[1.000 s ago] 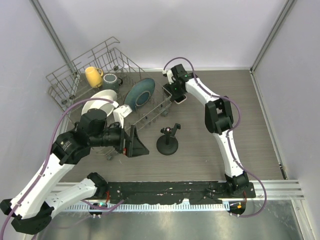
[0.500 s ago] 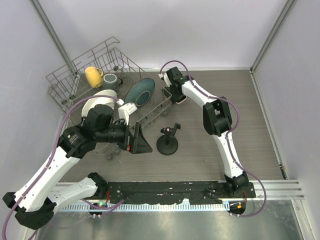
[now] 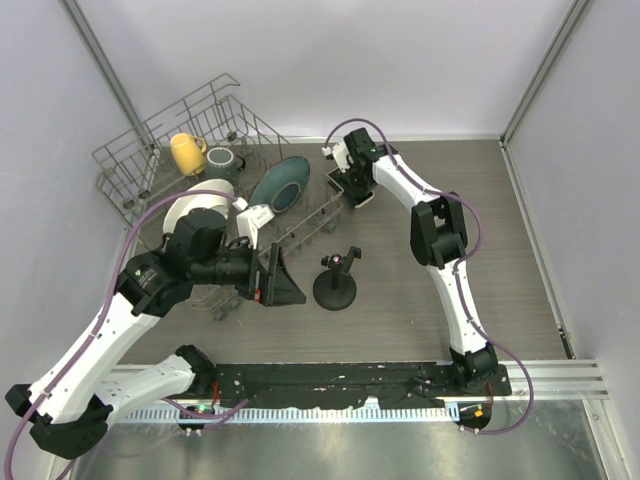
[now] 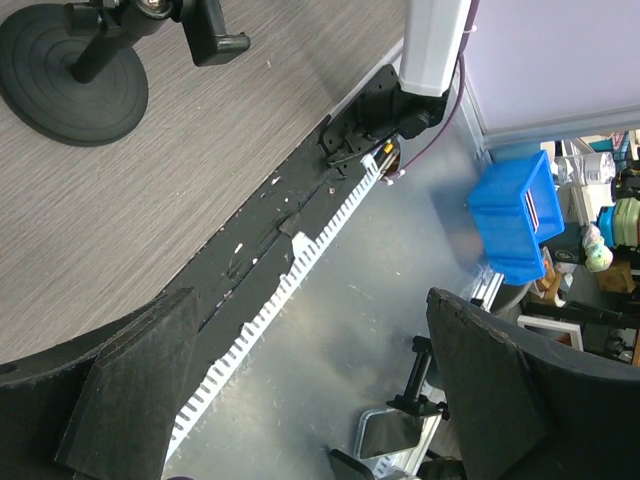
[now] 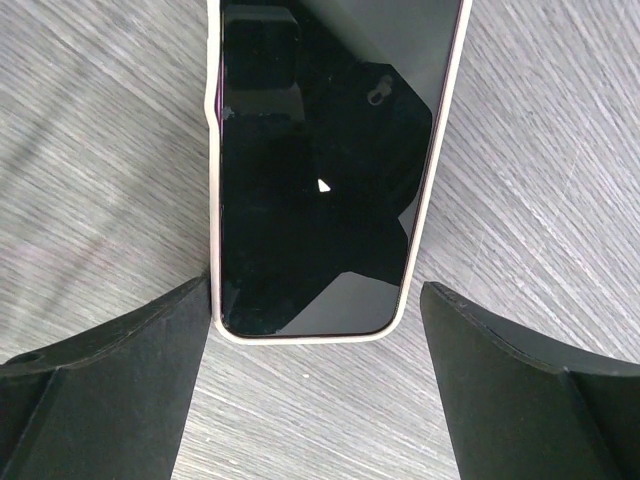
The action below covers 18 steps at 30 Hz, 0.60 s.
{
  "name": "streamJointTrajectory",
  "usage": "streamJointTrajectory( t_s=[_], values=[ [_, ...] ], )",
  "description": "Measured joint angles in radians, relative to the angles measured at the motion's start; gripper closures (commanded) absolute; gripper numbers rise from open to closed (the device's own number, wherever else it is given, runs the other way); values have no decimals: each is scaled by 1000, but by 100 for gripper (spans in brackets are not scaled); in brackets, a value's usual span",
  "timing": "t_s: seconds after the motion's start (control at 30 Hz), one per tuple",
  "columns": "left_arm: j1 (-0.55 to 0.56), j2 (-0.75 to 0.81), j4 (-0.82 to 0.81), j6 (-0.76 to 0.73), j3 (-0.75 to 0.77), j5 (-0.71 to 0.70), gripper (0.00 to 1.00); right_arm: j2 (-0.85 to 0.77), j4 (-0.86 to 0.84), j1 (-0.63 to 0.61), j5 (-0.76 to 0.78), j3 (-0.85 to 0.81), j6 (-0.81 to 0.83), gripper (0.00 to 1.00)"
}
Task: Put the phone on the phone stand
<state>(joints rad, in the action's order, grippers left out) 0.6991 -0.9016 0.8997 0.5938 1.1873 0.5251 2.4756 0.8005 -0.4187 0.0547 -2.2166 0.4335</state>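
The phone (image 5: pixel 320 170) lies flat on the wooden table, black screen up, with a pale rim. My right gripper (image 5: pixel 315 292) is open and hangs over the phone's near end. Its left finger touches or nearly touches the rim, and the right finger stands apart. In the top view the right gripper (image 3: pixel 355 188) is at the back centre and only a pale corner of the phone (image 3: pixel 364 199) shows. The black phone stand (image 3: pixel 335 282) stands mid-table and also shows in the left wrist view (image 4: pixel 75 75). My left gripper (image 3: pixel 285 287) is open and empty, just left of the stand.
A grey wire dish rack (image 3: pixel 130 150) fills the back left, holding a yellow mug (image 3: pixel 185 152), a grey mug (image 3: pixel 222 160), a blue plate (image 3: pixel 280 187) and white dishes (image 3: pixel 205 205). Its wire basket end reaches close to the phone. A blue bin (image 4: pixel 520 215) sits off the table.
My left arm swung its gripper a little right, toward the stand, then held still. My right wrist shifted slightly above the phone. The phone and stand have not moved.
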Motion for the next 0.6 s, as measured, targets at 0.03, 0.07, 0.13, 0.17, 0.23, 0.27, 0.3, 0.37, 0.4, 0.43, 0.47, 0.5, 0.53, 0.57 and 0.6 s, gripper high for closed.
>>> streamJointTrajectory(
  t_s=[0.03, 0.07, 0.13, 0.17, 0.23, 0.27, 0.3, 0.37, 0.4, 0.43, 0.47, 0.5, 0.53, 0.57, 0.6],
  values=[
    [0, 0, -2, 1, 0, 0, 0, 1, 1, 4, -14, -2, 3, 9],
    [0, 0, -5, 2, 0, 0, 0, 3, 2, 9, -32, -2, 6, 9],
    [0, -2, -13, 5, 0, 0, 0, 10, 8, 19, -70, -13, 12, 9],
    [0, -2, -14, 6, 0, 0, 0, 13, 10, 20, -81, -16, 13, 9],
    [0, -6, -19, 9, 0, 1, 0, 26, 26, 32, -114, -38, 13, 10],
    [0, -8, -21, 9, 0, 1, 0, 32, 35, 37, -129, -49, 12, 10],
    [0, -10, -21, 10, 0, 2, 0, 39, 42, 41, -143, -58, 11, 10],
    [0, -12, -22, 12, 0, 3, 0, 49, 56, 46, -162, -77, 7, 15],
    [0, -13, -24, 13, 0, 4, 0, 54, 64, 48, -169, -87, 5, 19],
    [0, -14, -27, 17, 0, 4, 0, 56, 71, 49, -175, -92, 3, 24],
    [0, -14, -30, 19, 0, 5, 0, 58, 73, 50, -177, -93, 1, 37],
    [0, -14, -32, 23, 0, 8, 0, 58, 77, 50, -176, -97, -5, 45],
    [0, -14, -35, 25, 0, 10, 0, 58, 79, 50, -174, -97, -13, 61],
    [0, -14, -36, 26, 0, 11, 0, 58, 82, 50, -174, -98, -16, 69],
    [0, -14, -36, 27, 0, 12, 0, 58, 87, 50, -172, -98, -28, 77]
  ],
)
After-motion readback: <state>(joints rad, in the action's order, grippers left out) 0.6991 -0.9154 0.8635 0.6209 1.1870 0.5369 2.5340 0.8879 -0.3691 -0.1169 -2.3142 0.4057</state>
